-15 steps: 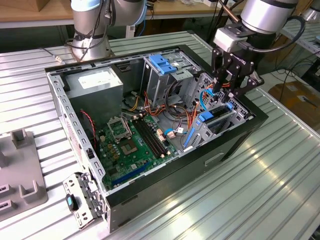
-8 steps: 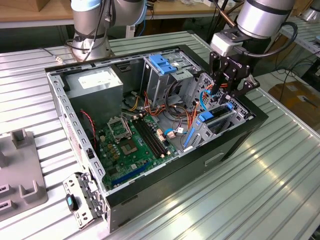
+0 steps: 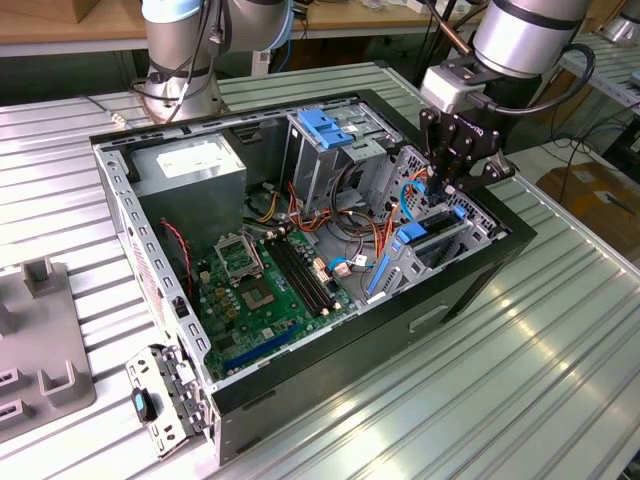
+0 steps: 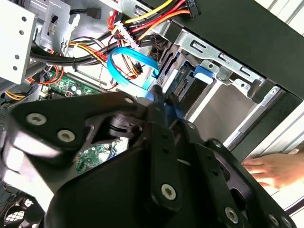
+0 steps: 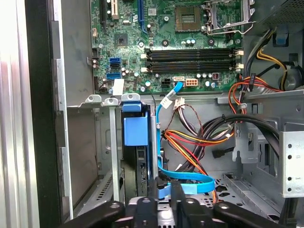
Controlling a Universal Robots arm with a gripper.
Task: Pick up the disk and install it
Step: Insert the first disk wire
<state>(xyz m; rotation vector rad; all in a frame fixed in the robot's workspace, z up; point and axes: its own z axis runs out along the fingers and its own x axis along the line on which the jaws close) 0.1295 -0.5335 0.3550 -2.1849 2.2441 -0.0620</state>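
Note:
The disk (image 5: 142,166) stands on edge inside the drive bay, its dark body down between the metal bay walls and its blue rail (image 5: 135,130) on top. In the exterior view the disk (image 3: 432,232) sits in the bay at the case's right end, directly under my gripper (image 3: 440,190). In both wrist views the gripper (image 5: 168,187) (image 4: 166,102) has its two black fingers pressed close together, tips at the disk's near edge (image 4: 180,88) beside a blue flat cable (image 5: 190,183). I see nothing wide held between the fingers.
The open computer case (image 3: 480,270) lies on a ribbed metal table. A grey power-supply box (image 3: 190,165), a metal drive cage with a blue latch (image 3: 325,128), the green motherboard (image 3: 270,280) and loose wire bundles (image 5: 199,137) crowd the inside. A person's hand (image 4: 275,171) rests outside the case wall.

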